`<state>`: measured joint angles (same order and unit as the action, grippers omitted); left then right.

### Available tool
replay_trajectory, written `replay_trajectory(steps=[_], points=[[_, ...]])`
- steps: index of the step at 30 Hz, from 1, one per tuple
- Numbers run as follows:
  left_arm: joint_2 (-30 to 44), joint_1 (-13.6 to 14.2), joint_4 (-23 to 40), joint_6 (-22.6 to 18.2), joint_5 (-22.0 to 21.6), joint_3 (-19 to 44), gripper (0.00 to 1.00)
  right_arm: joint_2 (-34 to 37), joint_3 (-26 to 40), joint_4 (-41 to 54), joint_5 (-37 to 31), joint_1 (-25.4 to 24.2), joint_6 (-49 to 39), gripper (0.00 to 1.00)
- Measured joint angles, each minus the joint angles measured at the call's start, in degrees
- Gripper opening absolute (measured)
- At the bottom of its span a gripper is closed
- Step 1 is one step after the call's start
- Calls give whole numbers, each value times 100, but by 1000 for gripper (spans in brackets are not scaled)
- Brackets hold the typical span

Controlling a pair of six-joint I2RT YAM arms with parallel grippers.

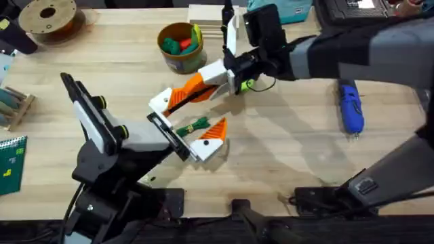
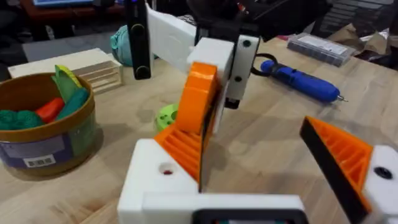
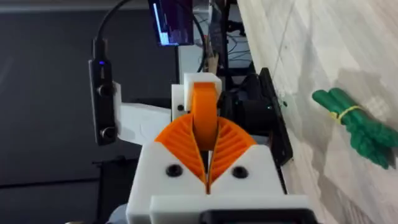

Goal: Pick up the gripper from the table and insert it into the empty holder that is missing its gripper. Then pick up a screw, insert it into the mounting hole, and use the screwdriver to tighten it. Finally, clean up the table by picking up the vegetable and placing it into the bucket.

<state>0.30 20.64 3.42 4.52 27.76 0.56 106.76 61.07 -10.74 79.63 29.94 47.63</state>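
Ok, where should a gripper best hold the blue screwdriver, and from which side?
Mid-body of the screwdriver, coming from above: it lies flat on the table, so jaws can close across its round barrel, clear of the thin bit.

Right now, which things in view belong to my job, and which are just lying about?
Job: gripper, holder, screwdriver, vegetable, bucket.

Lying about: filament spool, wooden blocks, green disc, toys in the bucket.
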Motion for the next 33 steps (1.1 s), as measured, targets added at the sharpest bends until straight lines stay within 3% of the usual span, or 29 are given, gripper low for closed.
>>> replay_trajectory(steps=[8, 33], points=[[-1, -1, 4, 69, -35, 0, 987, 339, 303, -13, 187, 28, 207, 17], [1, -21, 7, 109, -168, 0, 987, 352, 370, -17, 13, 91, 228, 59]])
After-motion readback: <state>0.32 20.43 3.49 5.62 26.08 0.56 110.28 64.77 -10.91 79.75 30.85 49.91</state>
